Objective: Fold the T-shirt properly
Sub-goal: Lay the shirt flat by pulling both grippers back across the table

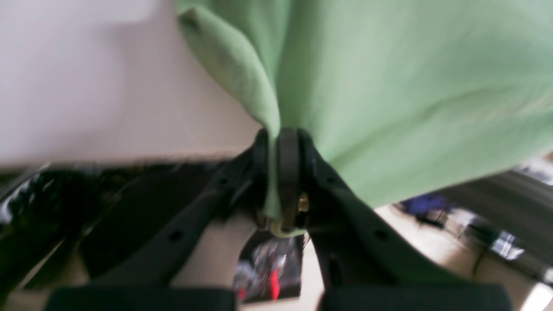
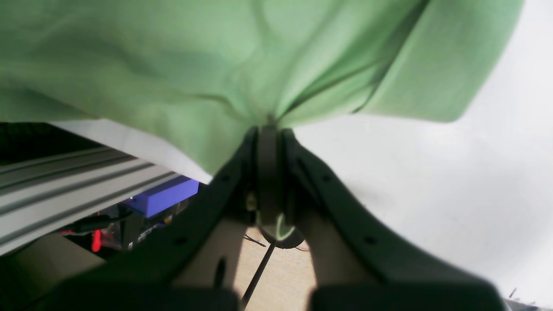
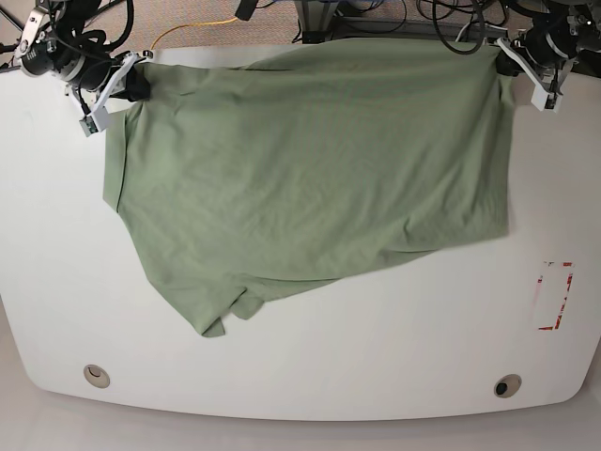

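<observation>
The sage-green T-shirt (image 3: pixel 310 169) lies spread over the far half of the white table (image 3: pixel 376 357), its upper edge stretched between both arms. At the far right corner my left gripper (image 3: pixel 510 64) is shut on the shirt's edge; up close, its jaws (image 1: pixel 281 142) pinch a fold of the T-shirt (image 1: pixel 389 86). My right gripper (image 3: pixel 141 83) holds the far left corner, shut on the cloth. The right wrist view shows the gripper (image 2: pixel 270 125) clamped on the T-shirt (image 2: pixel 194 65), with creases fanning out. A sleeve (image 3: pixel 221 315) points toward the near edge.
Cables and an aluminium frame (image 3: pixel 376 14) run behind the table's far edge. A red-and-white marking (image 3: pixel 556 296) sits at the table's right side. Two round holes (image 3: pixel 507 385) lie near the front edge.
</observation>
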You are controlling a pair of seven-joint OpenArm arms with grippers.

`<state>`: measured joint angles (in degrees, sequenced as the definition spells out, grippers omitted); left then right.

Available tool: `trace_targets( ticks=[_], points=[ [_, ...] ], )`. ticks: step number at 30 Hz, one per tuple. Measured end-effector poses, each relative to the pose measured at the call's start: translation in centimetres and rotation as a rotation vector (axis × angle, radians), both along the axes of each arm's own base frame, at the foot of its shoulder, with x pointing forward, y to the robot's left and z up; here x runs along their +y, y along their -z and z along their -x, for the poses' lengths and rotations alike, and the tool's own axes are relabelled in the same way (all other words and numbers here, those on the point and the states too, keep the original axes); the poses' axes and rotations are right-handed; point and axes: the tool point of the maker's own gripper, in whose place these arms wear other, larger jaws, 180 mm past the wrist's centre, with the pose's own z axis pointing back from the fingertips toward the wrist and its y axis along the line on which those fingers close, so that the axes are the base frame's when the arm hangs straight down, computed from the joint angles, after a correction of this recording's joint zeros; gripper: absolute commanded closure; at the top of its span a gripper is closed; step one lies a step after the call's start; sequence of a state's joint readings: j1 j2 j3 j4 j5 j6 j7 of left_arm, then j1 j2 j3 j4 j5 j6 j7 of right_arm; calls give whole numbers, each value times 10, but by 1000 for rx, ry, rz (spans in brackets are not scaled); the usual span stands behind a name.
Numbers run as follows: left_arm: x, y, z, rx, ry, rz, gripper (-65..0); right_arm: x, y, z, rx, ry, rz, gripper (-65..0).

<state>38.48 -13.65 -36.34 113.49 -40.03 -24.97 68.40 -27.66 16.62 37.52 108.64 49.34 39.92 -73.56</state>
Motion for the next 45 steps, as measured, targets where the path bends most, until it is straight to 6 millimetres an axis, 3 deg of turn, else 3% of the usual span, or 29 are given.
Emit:
trace_targets(
  ticks=[6,11,19,29,37,45],
  points=[
    [-2,5,27,55,88,-13,0,-5,-4,-3,-21,28,-1,0],
    [11,-1,25,39,80,-41,0,-18,-6,-1,-21,57,25,0],
    [22,-24,-29,-130,110,-88,0,-16,-8,-4,-31,54,18,0],
    [23,-49,-88,-295,107,-111,0,-19,-13,-41,-104,83,-20,0],
    [17,-47,-133,-308,168,-194,0,-26,-2,-67,-109,143,-95,0],
    [21,-31,-158,-275,144,-171,0,-32,1,-92,-126,176,-148,0]
  ],
)
